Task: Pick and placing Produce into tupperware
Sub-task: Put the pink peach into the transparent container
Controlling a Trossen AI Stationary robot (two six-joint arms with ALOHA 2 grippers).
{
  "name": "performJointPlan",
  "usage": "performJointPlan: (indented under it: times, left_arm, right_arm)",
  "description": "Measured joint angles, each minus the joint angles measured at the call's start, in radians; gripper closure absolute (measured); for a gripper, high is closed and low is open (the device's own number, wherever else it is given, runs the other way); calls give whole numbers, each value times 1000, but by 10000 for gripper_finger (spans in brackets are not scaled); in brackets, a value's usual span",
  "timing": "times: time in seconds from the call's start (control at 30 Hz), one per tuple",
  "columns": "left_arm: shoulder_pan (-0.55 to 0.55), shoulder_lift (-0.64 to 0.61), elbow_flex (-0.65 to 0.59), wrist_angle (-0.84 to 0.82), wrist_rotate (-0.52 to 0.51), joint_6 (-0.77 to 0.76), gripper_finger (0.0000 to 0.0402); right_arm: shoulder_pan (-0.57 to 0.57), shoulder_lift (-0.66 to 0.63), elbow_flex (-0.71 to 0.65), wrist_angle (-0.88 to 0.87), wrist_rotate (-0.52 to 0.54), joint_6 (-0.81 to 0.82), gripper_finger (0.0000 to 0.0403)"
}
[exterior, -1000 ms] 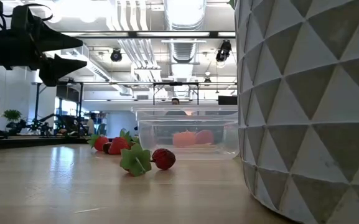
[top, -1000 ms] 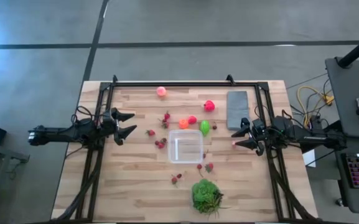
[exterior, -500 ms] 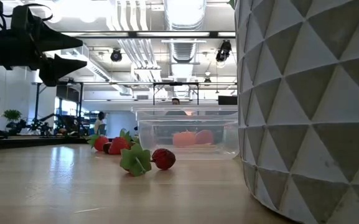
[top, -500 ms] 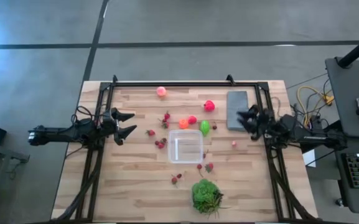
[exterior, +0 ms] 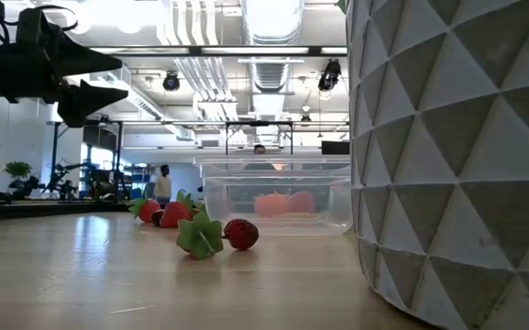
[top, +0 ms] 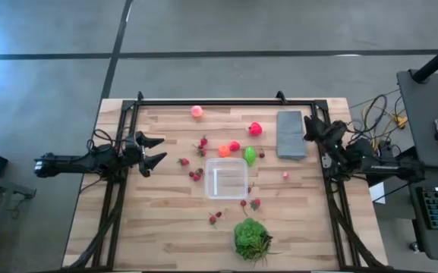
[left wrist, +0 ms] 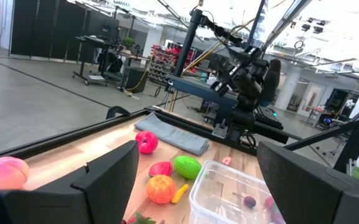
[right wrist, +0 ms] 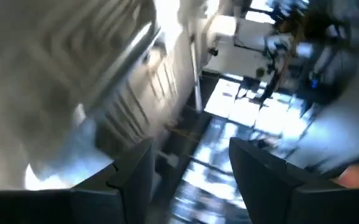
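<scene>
The clear tupperware (top: 226, 178) stands mid-table, and the produce lies around it. A pink piece (top: 196, 111) is at the far side. Red (top: 255, 129), orange (top: 224, 151) and lime-green (top: 250, 155) pieces lie just beyond the tupperware. Small red berries (top: 196, 175) and a tiny pink piece (top: 285, 176) lie beside it. My left gripper (top: 155, 150) stands open and level at the table's left, pointing at the produce. My right gripper (top: 308, 123) is raised at the right, tipped upward beside the grey slab (top: 291, 135). It is open and holds nothing.
A green leafy plant (top: 251, 236) in a white faceted pot (exterior: 457, 156) stands at the near edge. More berries (top: 250, 203) lie between it and the tupperware. A black frame rail (top: 226, 101) runs along the far edge. Bare wood lies at near left.
My right gripper has risen from beside the tiny pink piece and swung toward the far edge, now next to the grey slab. It has tipped upward and rolled. The pink piece stays on the table. A person walks in the room behind.
</scene>
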Motion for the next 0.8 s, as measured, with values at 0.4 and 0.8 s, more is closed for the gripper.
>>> performJointPlan:
  times: [0.4, 0.8]
  left_arm:
    - [0, 1, 0, 0, 0, 0, 89]
    - [0, -2, 7, 33, 2, -56, 89]
  right_arm:
    - [7, 270, 402, -128, 317, -23, 204]
    - [9, 530, 810, -204, 52, -404, 204]
